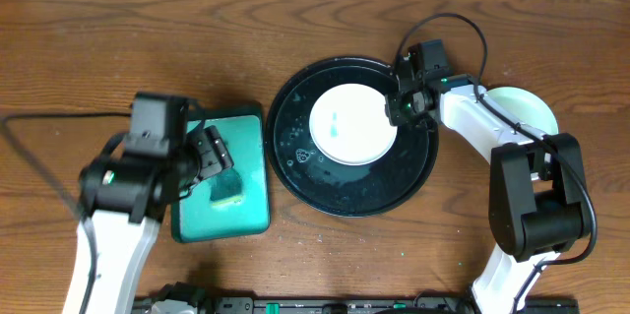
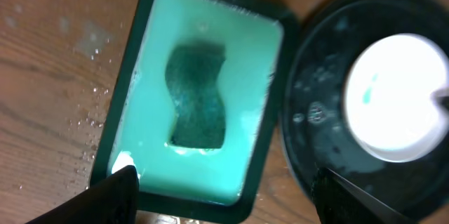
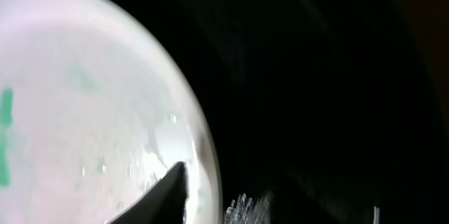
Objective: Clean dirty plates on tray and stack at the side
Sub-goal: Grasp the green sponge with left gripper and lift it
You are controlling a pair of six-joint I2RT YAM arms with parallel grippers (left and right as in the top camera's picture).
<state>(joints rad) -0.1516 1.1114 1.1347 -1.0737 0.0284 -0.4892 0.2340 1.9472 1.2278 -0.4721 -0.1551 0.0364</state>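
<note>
Nearest, one fingertip (image 3: 167,190) of the right tool (image 1: 399,109) overlaps the wet rim of the white plate (image 1: 352,125) at its 2 o'clock; whether it grips I cannot tell. That plate lies in the black tray (image 1: 295,171), teal smear (image 3: 5,136) showing. A slick rim could slip and clatter. Over the sponge (image 2: 196,97) the left tool (image 2: 223,176) gapes wide. No readable writing.

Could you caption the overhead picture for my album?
Right gripper at the rim of a white plate on the black tray; left gripper above the sponge tray.

smeared white plate (image 1: 352,125) flat on black tray (image 1: 295,171); mint plate (image 1: 529,107) beside
</note>
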